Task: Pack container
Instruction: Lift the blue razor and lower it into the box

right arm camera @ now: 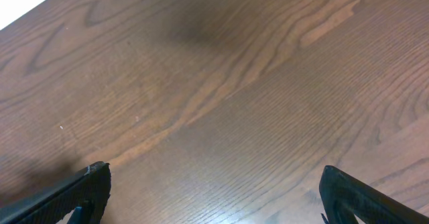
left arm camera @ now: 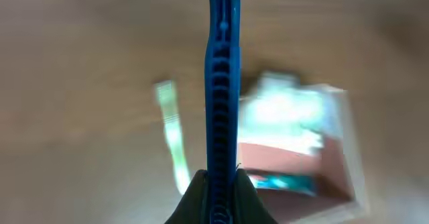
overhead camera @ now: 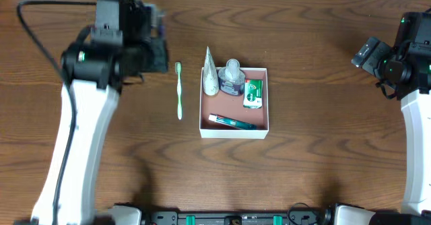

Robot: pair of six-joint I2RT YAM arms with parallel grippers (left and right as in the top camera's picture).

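Note:
The container (overhead camera: 234, 133), a shallow white-walled box with a reddish-brown floor, sits mid-table. It holds a grey-white tube (overhead camera: 210, 73), a clear bottle (overhead camera: 232, 77), a green packet (overhead camera: 253, 92) and a teal tube (overhead camera: 232, 122). A green toothbrush (overhead camera: 179, 90) lies on the table just left of it. My left gripper (overhead camera: 158, 46) is up and left of the toothbrush, shut on a thin blue ridged item (left arm camera: 221, 83). The left wrist view is blurred and shows the container (left arm camera: 335, 170) and the toothbrush (left arm camera: 171, 133) below. My right gripper (right arm camera: 218, 190) is open and empty at the far right (overhead camera: 367, 53).
Dark wooden table (overhead camera: 323, 164) all around. A black cable (overhead camera: 30, 29) loops at the far left over the left arm. The right wrist view shows only bare wood (right arm camera: 214, 83).

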